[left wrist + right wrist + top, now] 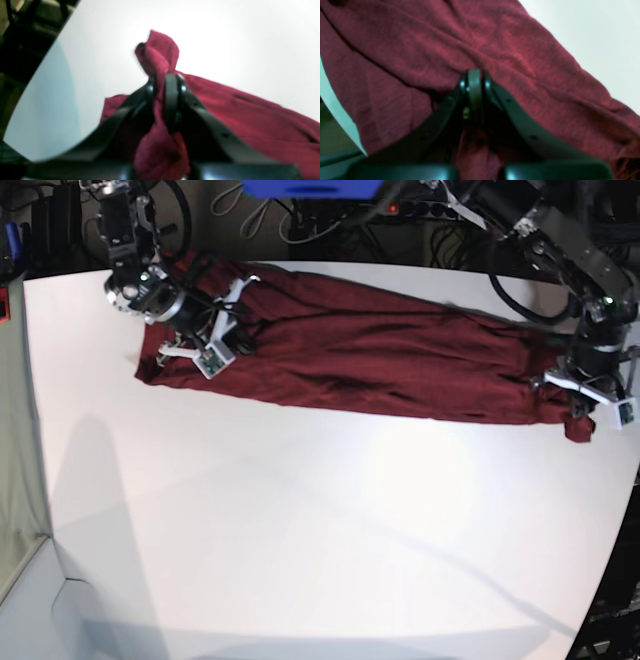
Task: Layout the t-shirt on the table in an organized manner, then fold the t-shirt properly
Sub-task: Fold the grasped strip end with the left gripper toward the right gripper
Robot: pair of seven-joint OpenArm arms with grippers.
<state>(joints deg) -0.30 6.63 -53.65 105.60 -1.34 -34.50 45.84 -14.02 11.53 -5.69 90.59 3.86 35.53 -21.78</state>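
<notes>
Here the left gripper [166,83] pinches a bunched corner of the dark red, thin knit t-shirt [380,350], and the right gripper [474,81] is shut and empty above the cloth. The wrinkled garment stretches in a long band across the smooth white table [300,520].

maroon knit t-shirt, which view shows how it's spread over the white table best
The base view: the maroon knit t-shirt lies stretched in a long band across the far side of the white table. The left wrist view shows only a bunched end pinched in the left gripper; the right wrist view only close-up wrinkled fabric under the right gripper.
</notes>
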